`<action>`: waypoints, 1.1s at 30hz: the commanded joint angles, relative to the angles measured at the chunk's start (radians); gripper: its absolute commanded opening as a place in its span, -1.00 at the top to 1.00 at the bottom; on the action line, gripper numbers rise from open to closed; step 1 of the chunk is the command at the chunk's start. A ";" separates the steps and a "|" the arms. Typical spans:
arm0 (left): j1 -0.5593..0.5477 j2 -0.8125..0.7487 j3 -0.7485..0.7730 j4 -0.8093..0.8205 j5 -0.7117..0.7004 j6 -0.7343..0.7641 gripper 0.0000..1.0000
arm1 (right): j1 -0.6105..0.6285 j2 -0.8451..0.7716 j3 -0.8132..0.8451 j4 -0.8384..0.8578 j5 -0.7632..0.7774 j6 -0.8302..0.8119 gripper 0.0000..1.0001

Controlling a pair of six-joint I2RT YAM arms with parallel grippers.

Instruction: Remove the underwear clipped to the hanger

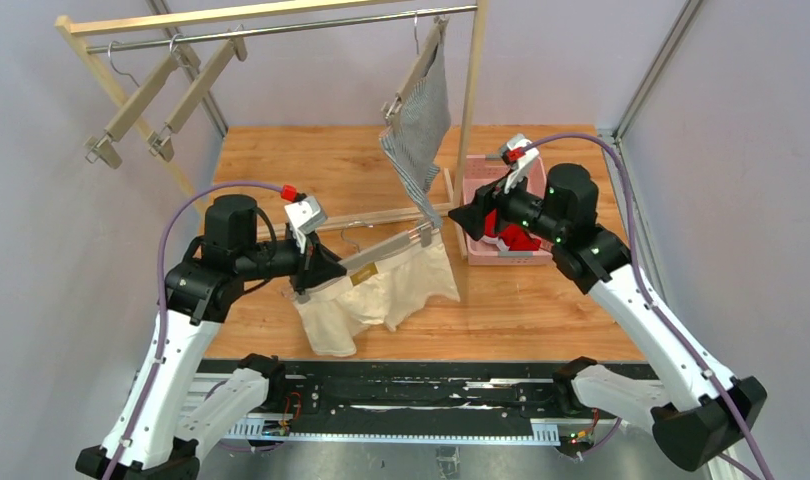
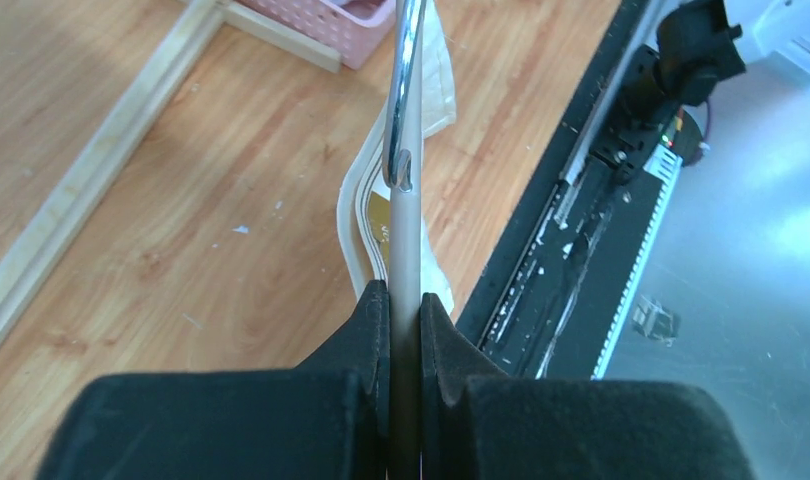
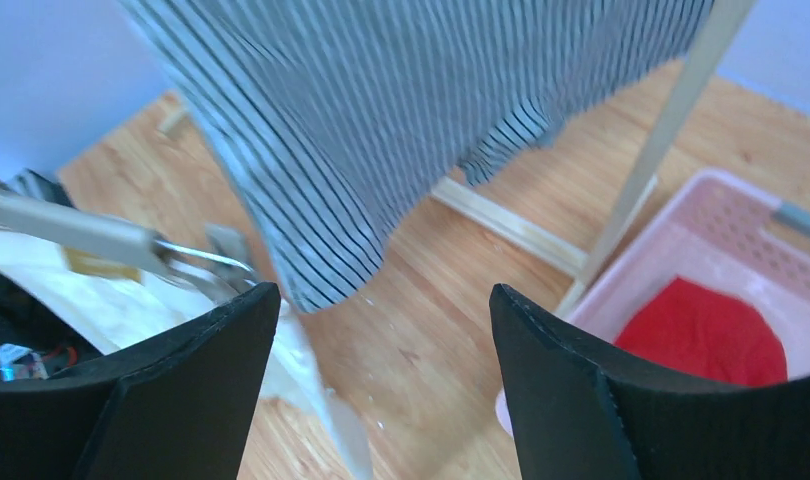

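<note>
My left gripper (image 1: 324, 272) is shut on the bar of a wooden clip hanger (image 1: 381, 255) held low over the table. The cream underwear (image 1: 381, 295) hangs from that hanger above the wood. In the left wrist view the fingers (image 2: 376, 310) pinch the hanger bar (image 2: 406, 240), with the cream underwear (image 2: 366, 215) beside it. The pinstriped underwear (image 1: 421, 130) hangs clipped to a hanger on the rail. My right gripper (image 1: 461, 222) stands open and empty just right of the hanger's far clip (image 3: 221, 260), below the pinstriped underwear (image 3: 381, 110). The red underwear (image 3: 711, 335) lies in the pink basket (image 3: 721, 220).
The pink basket (image 1: 481, 180) sits right of the rack's wooden post (image 1: 471, 130). Two bare hangers (image 1: 141, 100) hang at the rail's left end. The rack's base bar (image 1: 381, 215) crosses the table behind the cream underwear.
</note>
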 commanded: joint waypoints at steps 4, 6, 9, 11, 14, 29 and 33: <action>-0.025 0.041 -0.015 0.010 0.156 0.075 1.00 | -0.012 -0.051 0.067 0.103 -0.222 0.089 -0.58; -0.035 0.042 -0.011 0.010 0.185 0.088 1.00 | -0.012 -0.044 0.071 0.133 -0.272 0.114 -0.58; -0.040 0.041 0.002 0.010 0.193 0.098 1.00 | -0.013 -0.039 0.064 0.161 -0.317 0.138 -0.58; -0.040 0.044 0.012 0.011 0.174 0.099 1.00 | -0.012 -0.040 0.052 0.174 -0.347 0.143 -0.58; -0.039 0.054 0.024 0.010 0.167 0.107 1.00 | -0.012 -0.034 0.034 0.174 -0.406 0.140 -0.59; -0.040 0.079 0.090 0.017 0.173 0.087 1.00 | -0.012 -0.002 -0.080 0.192 -0.521 0.127 -0.59; -0.040 0.083 0.083 0.021 0.171 0.084 1.00 | -0.012 0.016 -0.075 0.224 -0.533 0.149 -0.60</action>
